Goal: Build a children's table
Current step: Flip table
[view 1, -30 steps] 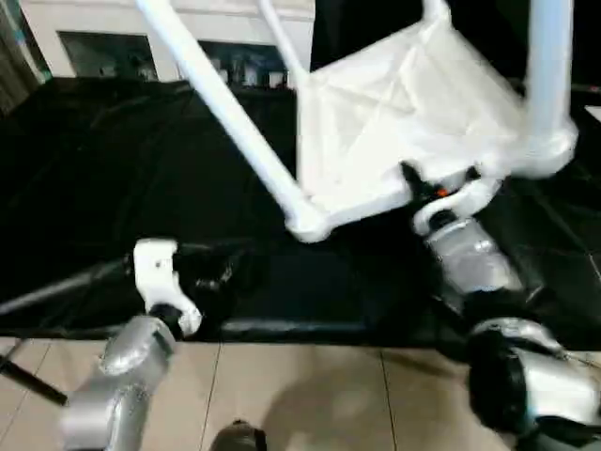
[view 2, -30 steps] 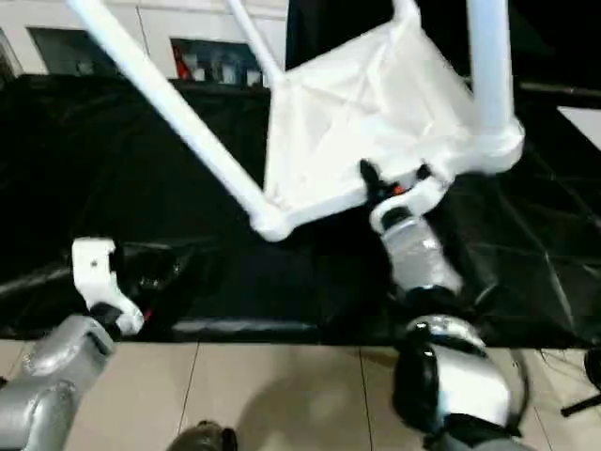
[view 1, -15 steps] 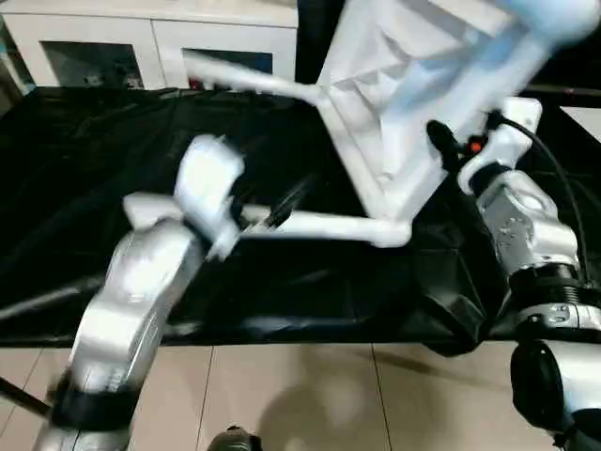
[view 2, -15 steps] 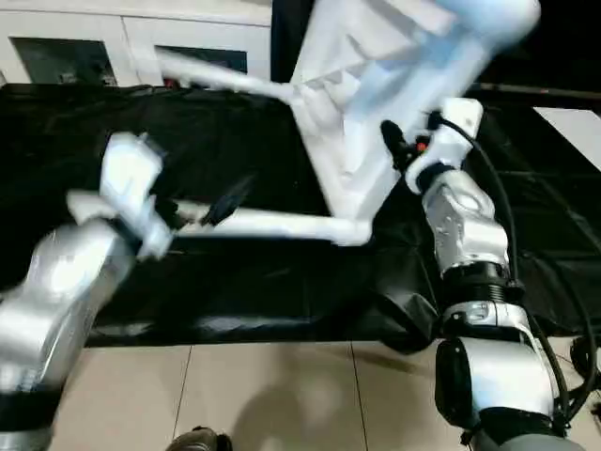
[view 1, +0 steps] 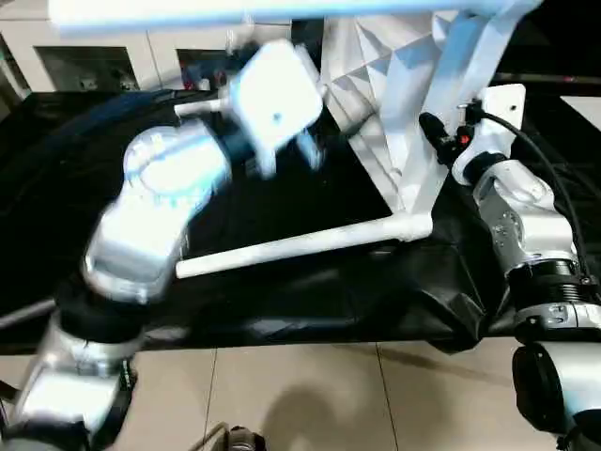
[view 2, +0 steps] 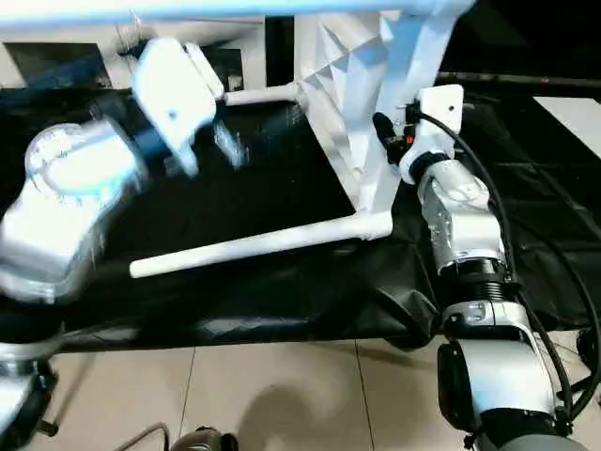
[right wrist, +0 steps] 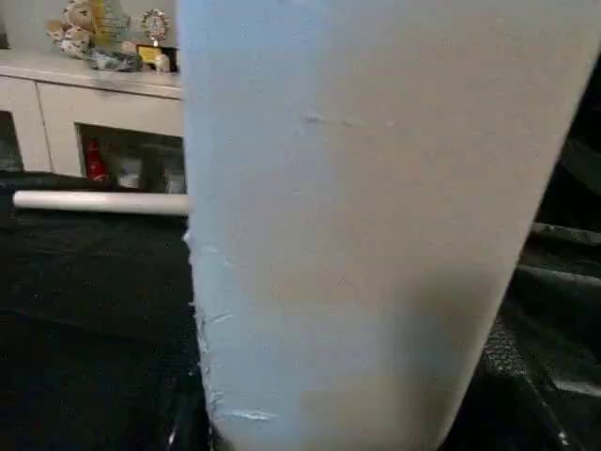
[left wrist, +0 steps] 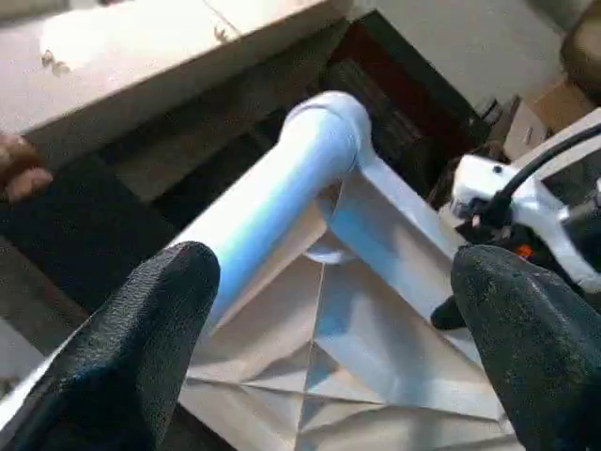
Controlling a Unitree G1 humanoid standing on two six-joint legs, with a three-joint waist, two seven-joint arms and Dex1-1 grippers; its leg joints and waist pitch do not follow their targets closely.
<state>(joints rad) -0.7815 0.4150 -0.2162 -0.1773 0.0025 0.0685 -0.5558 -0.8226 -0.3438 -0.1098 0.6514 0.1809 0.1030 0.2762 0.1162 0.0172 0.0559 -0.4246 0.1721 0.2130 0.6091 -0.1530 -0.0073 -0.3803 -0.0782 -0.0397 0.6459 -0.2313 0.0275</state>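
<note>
- Small white plastic children's table with ribbed rectangular top [view 1: 376,85] is tipped on edge, underside ribs facing the robot's left, above the black-covered desk [view 1: 282,282].
- Legs are fitted in its corner sockets: 1 long white tapered tube leg [view 1: 300,244] runs low from the bottom corner out toward the robot's left, just over the desk; another leg [view 1: 235,11] runs across the top of the head view, also pointing left.
- Right tool [view 1: 441,141] sits at the near edge of the top. Cannot tell from the pictures whether it pinches the edge or only rests against it; its wrist camera is right up against a broad flat white face of the top.
- Left tool [left wrist: 329,329]: fingers [left wrist: 141,348] spread wide, nothing between them, not touching anything. Blurred in the head view, raised over the desk.
- Key relation: in the left wrist view an upper leg [left wrist: 272,197] and its round corner socket lie straight ahead between the spread fingers, the leg's long axis crossing the gap slantwise.
- Judgement: left arm is the free one and nearer that leg; likely next is closing on the tube near the socket to steady or turn the table.
- Risk: the table tipping off its edge if the right side slips.
</note>
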